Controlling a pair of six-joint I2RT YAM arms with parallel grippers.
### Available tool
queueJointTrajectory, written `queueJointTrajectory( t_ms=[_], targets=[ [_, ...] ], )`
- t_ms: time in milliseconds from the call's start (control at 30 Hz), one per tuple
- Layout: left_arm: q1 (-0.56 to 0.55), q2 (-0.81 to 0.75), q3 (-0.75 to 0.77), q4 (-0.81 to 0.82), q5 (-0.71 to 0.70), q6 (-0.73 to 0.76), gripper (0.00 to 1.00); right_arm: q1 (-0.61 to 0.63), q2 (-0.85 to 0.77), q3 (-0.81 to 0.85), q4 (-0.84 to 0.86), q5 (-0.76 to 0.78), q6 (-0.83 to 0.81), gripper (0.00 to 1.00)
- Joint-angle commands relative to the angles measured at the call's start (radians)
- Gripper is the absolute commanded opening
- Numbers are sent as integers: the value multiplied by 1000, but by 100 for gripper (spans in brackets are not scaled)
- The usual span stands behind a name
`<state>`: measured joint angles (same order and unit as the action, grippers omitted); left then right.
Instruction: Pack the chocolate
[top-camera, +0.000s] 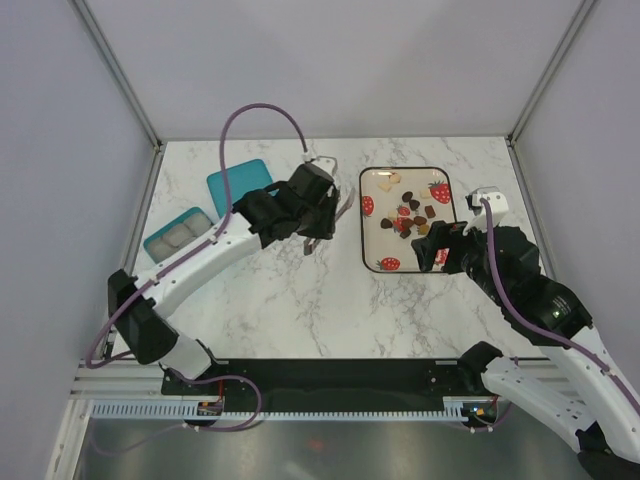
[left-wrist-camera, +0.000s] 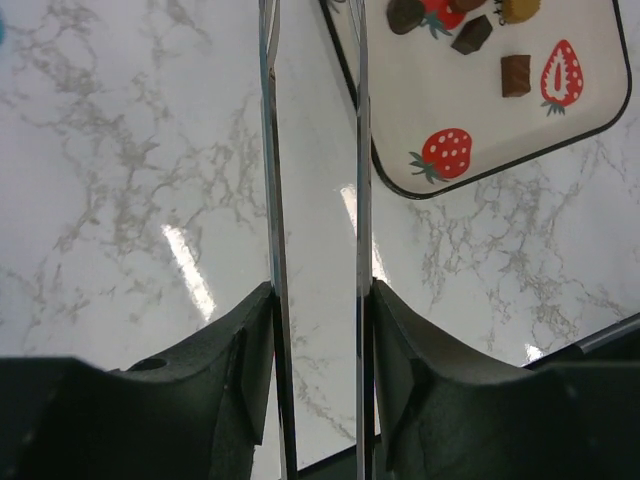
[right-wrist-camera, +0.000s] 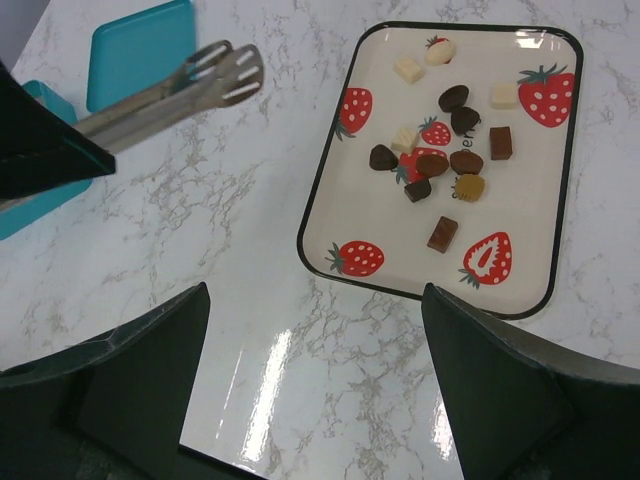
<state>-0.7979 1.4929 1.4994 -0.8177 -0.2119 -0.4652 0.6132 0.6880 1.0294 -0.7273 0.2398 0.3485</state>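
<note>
Left pincer (left-wrist-camera: 318, 300) half-closed, clamping tongs (left-wrist-camera: 270, 180); right pincer (right-wrist-camera: 315, 310) wide open, empty, near tray (right-wrist-camera: 520, 180).

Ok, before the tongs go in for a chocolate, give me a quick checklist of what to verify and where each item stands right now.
1. Grip on the tongs: ok, both arms sit clamped between the fingers of the left gripper.
2. Tong tips empty: ok, nothing shows between them in the right wrist view.
3. Tips over the chocolate: not ok, they hang over the table, left of the tray.
4. State of the right gripper: ok, open and empty.
5. Access to the teal container: ok, its lid lies beside it.
6. Room left inside the container: cannot tell.
</note>
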Motion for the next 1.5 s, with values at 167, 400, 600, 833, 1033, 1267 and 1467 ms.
queueJointTrajectory(
  t_ms=[167, 400, 600, 833, 1033, 1267, 1467],
  targets=[
    [-78, 199, 71, 305, 83, 123, 50, 5, -5, 57, -3, 58, 10, 95],
    [-103, 318, 73, 368, 137, 180, 52, 5, -15, 64, -12, 75, 0, 95],
    [-109, 385, 68, 374, 126, 178, 52, 5, -18, 60, -15, 82, -8, 95],
    [-109, 429, 67, 376, 103, 169, 53, 5, -28, 61, -17, 92, -19, 95],
    [-110, 452, 61, 377, 95, 160, 53, 5, -33, 58, -15, 96, -22, 95],
    [-110, 481, 73, 381, 97, 155, 53, 5, -44, 55, -17, 99, -25, 95],
    [-110, 463, 61, 377, 105, 140, 49, 5, -48, 57, -18, 101, -28, 95]
  ],
)
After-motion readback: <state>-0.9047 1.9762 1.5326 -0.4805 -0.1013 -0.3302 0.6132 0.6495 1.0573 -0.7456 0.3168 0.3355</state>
